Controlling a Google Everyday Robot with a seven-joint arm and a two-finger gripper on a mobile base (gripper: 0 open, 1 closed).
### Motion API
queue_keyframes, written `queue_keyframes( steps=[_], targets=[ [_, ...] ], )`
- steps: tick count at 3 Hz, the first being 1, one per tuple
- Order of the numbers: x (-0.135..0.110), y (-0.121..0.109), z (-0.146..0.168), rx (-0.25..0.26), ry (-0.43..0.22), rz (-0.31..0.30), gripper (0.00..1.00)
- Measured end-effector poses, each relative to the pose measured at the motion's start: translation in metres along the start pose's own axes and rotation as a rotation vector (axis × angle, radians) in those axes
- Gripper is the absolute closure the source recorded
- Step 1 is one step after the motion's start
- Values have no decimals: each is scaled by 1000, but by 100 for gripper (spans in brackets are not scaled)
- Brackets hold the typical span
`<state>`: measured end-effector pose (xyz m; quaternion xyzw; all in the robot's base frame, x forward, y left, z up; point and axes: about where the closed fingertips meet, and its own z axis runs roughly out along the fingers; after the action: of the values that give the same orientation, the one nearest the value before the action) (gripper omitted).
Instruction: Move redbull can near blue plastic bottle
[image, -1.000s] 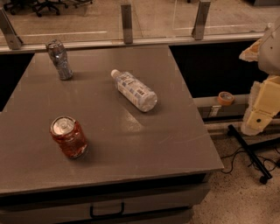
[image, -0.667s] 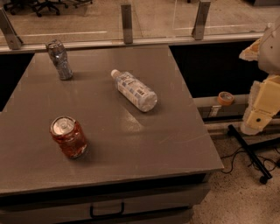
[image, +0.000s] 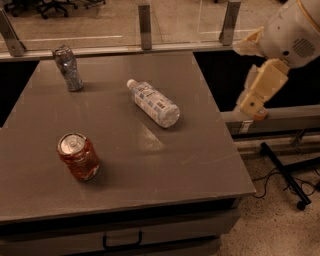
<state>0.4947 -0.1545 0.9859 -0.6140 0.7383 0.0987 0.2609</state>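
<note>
The redbull can (image: 68, 69), slim, silver and dented, stands upright at the far left of the grey table (image: 200, 155). The blue plastic bottle (image: 152, 104), clear with a white cap and a pale label, lies on its side near the table's middle, cap toward the far left. The two are well apart. My gripper (image: 252, 102) hangs at the end of the cream arm, off the table's right edge, level with the bottle. It holds nothing I can see.
A wider red soda can (image: 78, 156) stands at the front left of the table. A glass rail with metal posts (image: 145, 22) runs along the far edge. A black stand and cables (image: 285, 175) lie on the floor at right.
The arm and gripper have moved up and to the left, closer to the table's right edge. The cans and the bottle have not moved.
</note>
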Motion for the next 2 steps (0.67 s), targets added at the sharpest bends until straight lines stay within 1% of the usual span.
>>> queue_keyframes(
  steps=[1,2],
  targets=[
    [-53,-17,27,-82,-233,6,0],
    [-100,-28,48,-124,-458,17,0]
  ],
)
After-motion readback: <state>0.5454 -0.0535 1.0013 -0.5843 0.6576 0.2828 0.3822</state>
